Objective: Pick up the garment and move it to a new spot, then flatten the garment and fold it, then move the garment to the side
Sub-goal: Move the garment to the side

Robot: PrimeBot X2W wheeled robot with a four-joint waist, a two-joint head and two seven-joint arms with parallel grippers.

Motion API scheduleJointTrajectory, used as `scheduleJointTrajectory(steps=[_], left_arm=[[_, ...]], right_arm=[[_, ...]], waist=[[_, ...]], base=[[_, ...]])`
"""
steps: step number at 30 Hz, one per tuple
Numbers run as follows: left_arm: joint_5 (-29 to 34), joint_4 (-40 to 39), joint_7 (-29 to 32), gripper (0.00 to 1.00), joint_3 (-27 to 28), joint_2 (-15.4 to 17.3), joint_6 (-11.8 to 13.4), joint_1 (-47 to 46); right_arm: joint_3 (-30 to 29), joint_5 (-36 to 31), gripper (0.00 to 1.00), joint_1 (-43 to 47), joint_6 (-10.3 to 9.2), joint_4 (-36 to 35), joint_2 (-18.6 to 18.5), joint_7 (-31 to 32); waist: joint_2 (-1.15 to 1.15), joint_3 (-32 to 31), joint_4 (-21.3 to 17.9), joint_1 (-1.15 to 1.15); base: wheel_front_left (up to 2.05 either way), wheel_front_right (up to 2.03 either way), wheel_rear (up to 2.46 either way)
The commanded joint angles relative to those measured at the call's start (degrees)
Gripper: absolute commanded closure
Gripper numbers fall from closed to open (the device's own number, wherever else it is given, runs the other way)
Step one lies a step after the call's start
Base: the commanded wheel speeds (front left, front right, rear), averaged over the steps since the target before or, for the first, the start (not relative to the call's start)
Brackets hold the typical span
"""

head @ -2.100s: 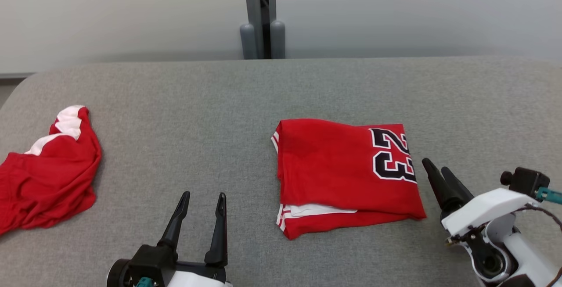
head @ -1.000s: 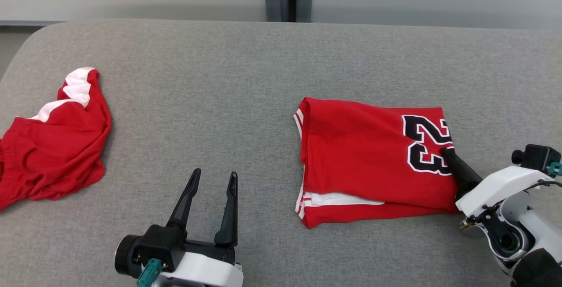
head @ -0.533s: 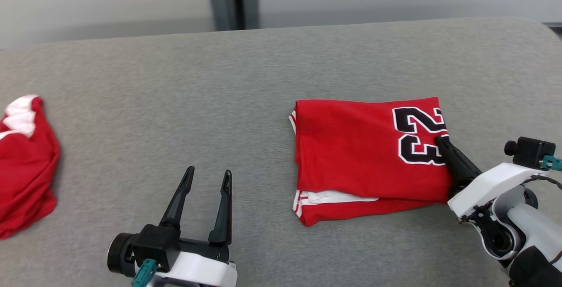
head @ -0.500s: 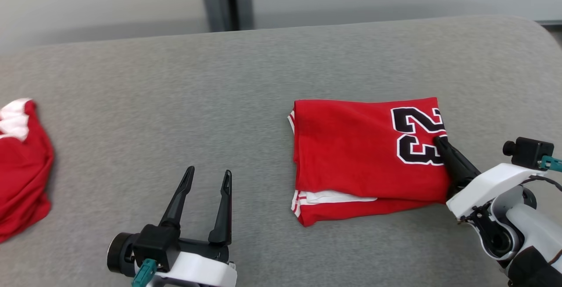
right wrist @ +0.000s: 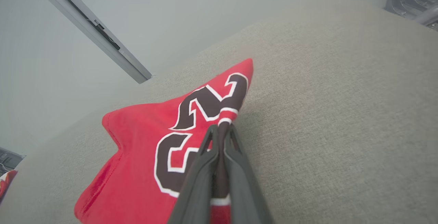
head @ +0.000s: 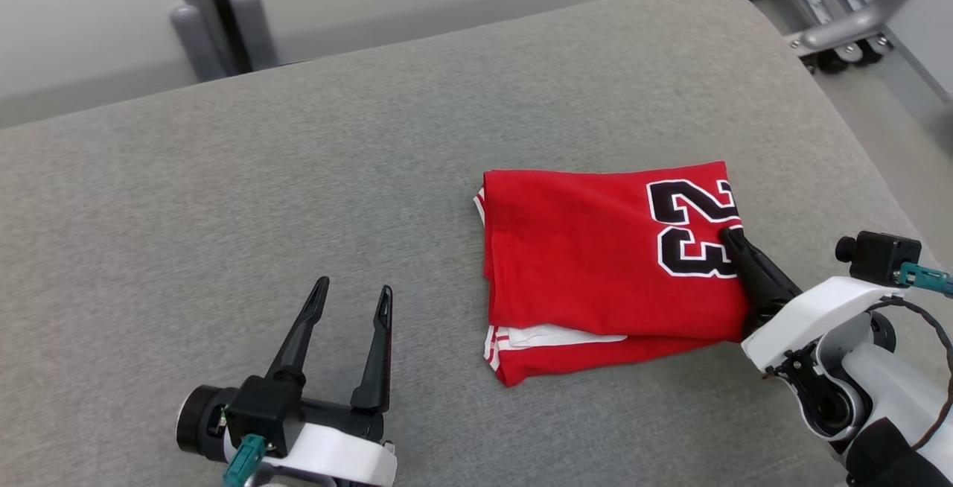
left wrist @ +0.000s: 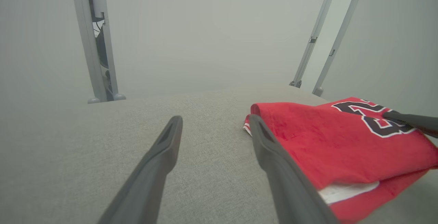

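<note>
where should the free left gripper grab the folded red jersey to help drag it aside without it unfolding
On the folded red jersey, probably the near left corner, where the striped hems lie stacked and loose. Bring the open left gripper in low from the left, along the table, to pinch all layers. The right gripper pinches the right edge at the 23.
</note>
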Motion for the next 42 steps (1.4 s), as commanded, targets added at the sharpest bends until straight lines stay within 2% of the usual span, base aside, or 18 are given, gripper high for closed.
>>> scheduleJointTrajectory(steps=[1, 6, 9, 16, 23, 26, 30, 32, 38, 42], left_arm=[[0.62, 0.05, -0.19, 0.00, 0.29, 0.25, -0.40, -1.39], [1.69, -0.13, -0.19, 0.00, 0.59, 0.36, -1.04, -2.34], [2.49, -0.78, -0.19, 0.00, 0.51, 0.72, -1.49, -3.15], [6.26, -2.84, -0.19, 0.00, -2.33, 2.57, -3.50, -7.70], [10.69, -8.33, 1.46, 0.00, -5.27, 3.93, -4.51, -14.59], [11.30, -9.76, 2.07, 0.00, -5.43, 4.16, -4.59, -15.90], [11.86, -12.24, 3.03, 0.00, -5.43, 4.62, -4.24, -17.14], [11.95, -13.18, 3.56, 0.00, -5.30, 4.86, -3.92, -17.19], [11.39, -13.07, 3.93, 0.00, -5.52, 5.05, -3.78, -16.95], [11.11, -13.00, 4.20, 0.00, -5.62, 5.15, -3.83, -17.54]], right_arm=[[-0.54, -0.74, 1.00, 0.14, 0.00, -0.28, 0.15, -0.35], [-2.42, -3.05, 1.00, -0.22, 0.00, -0.25, 0.35, -0.36], [-4.43, -7.26, 1.00, -2.08, 0.00, 0.05, 0.18, -0.36], [-13.01, -16.43, 1.00, -7.47, 0.00, -0.05, -0.09, -0.36], [-26.02, -26.53, 1.00, -14.61, -0.01, 1.47, -2.09, -0.36], [-29.19, -28.66, 1.00, -16.09, -0.01, 2.73, -2.57, -0.36], [-36.53, -34.40, 1.00, -18.29, -0.01, 5.74, -3.13, -0.36], [-42.20, -39.24, 1.00, -19.35, -0.01, 7.23, -2.80, -0.35], [-48.67, -50.18, 1.00, -19.59, -0.01, 12.13, -0.74, -0.25], [-56.07, -58.92, 1.00, -20.82, -0.01, 14.98, 0.21, -0.26]], waist=[[0.00, 1.26, -2.18, 0.00], [0.00, 3.42, -3.30, 0.00], [0.00, 5.40, -3.41, 0.00], [0.00, 11.44, -1.48, 0.00], [0.00, 19.64, 1.82, 0.00], [0.00, 21.36, 2.35, 0.00], [0.00, 24.17, 2.88, 0.00], [0.00, 25.53, 2.86, 0.00], [0.00, 26.41, 2.35, 0.00], [0.00, 26.53, 2.35, 0.00]], base=[[0.00, 0.00, 0.00], [0.00, 0.00, 0.00], [0.00, 0.00, 0.00], [0.00, 0.00, 0.00], [0.00, 0.00, 0.00], [0.00, 0.00, 0.00], [0.00, 0.00, 0.00], [0.00, 0.00, 0.00], [0.00, 0.00, 0.00], [0.00, 0.00, 0.00]])
